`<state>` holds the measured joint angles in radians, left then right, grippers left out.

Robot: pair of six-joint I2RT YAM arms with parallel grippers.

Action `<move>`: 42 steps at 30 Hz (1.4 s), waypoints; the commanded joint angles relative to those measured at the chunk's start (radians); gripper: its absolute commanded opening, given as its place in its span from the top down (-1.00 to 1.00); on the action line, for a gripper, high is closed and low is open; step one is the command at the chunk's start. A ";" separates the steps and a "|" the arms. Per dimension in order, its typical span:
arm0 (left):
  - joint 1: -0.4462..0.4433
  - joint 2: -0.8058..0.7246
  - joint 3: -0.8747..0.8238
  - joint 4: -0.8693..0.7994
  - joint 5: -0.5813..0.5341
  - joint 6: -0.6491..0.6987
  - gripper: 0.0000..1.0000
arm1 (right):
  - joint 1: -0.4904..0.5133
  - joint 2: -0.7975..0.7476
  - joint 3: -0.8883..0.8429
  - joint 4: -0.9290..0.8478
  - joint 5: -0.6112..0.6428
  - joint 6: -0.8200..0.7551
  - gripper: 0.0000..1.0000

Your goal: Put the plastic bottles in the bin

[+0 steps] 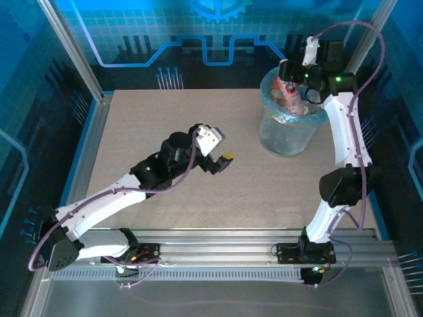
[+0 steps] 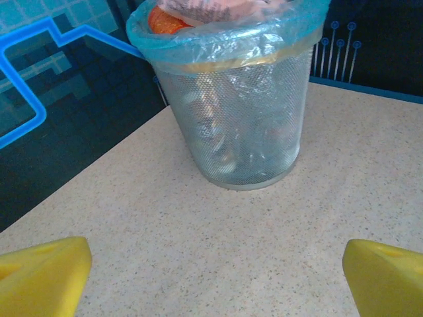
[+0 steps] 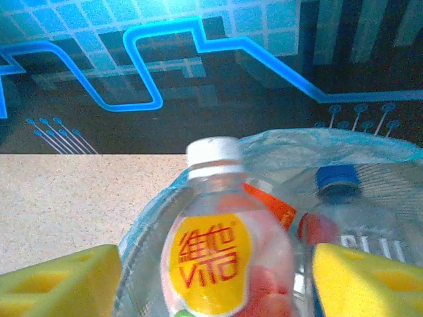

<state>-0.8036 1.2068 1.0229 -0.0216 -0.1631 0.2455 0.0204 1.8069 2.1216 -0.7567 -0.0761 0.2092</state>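
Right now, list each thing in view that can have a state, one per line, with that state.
left gripper: open, empty, facing the bin.
right gripper: open, fingers either side of the white-capped bottle, over the bin.
bin: upright, lined, full to the rim.
white-capped bottle: capped, cap up, sticking out of the bin.
blue-capped bottle: capped, lying in the bin.

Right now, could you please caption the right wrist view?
White-capped pink bottle in the bin, between open yellow fingers.
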 commanded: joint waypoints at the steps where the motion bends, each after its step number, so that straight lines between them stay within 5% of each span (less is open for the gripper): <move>1: 0.000 -0.038 0.042 0.013 -0.067 -0.041 -0.98 | -0.010 -0.057 0.067 -0.050 0.025 0.049 -0.63; 6: 0.002 -0.082 0.017 0.022 -0.199 -0.068 -0.98 | -0.011 -0.259 -0.121 0.030 0.063 0.053 -0.67; 10: 0.042 -0.110 -0.028 0.041 -0.339 -0.126 -0.98 | -0.032 -0.532 -0.486 0.170 0.185 0.043 -0.75; 17: 0.319 -0.137 -0.186 0.045 -0.494 -0.388 -0.98 | -0.144 -0.885 -1.096 0.456 0.442 0.012 -1.00; 24: 0.494 -0.209 -0.453 0.342 -0.605 -0.306 -0.98 | -0.241 -0.931 -1.489 0.735 0.487 0.019 -1.00; 33: 0.659 -0.101 -0.656 0.594 -0.466 -0.247 -0.98 | -0.245 -0.761 -1.704 1.098 0.351 0.036 -1.00; 42: 0.786 0.214 -0.761 1.055 -0.047 -0.276 -0.98 | -0.186 -0.651 -1.808 1.388 0.104 -0.082 -1.00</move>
<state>-0.0345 1.3457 0.2890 0.7624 -0.3950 -0.0246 -0.1871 1.1484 0.3462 0.4549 0.1387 0.1902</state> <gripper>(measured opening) 0.990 0.998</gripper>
